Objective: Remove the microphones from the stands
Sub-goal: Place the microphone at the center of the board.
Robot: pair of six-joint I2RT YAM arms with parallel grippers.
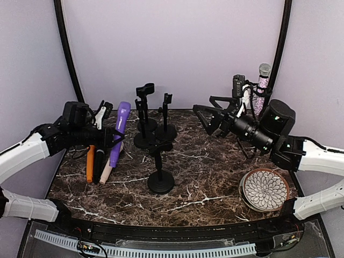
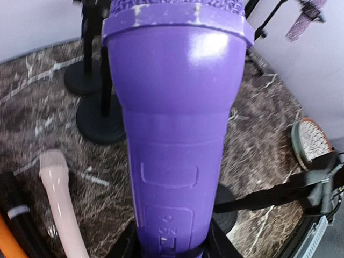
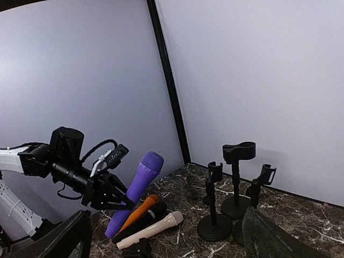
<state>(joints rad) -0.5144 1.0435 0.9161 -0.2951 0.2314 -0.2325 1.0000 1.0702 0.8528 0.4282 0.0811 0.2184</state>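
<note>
Purple plastic mic [image 1: 121, 121]: off any stand, tilted head-up at the left of the tabletop [image 1: 204, 161]. Its tail hangs over a pile of orange [image 1: 90, 164], black [image 1: 99, 167] and pink [image 1: 109, 169] mics; whether it touches them cannot be told.
Left jaws: clamped on the purple mic's lower handle, by the switch.
Right jaws: spread wide, empty, hanging at the right, well apart from the purple mic.
Stands [image 1: 160, 180]: four, black, mid-tabletop, clips empty.
Glitter mic [image 1: 263, 86]: upright in a stand at the right rear.
Plate [image 1: 264, 189]: front right.
Handling, by judgement: the purple shell is stiff and probably light. It is glossy and tapered, so it may slide through a loose grip. The best hold is the narrow handle below the flare, not the mesh head, which could dent.
</note>
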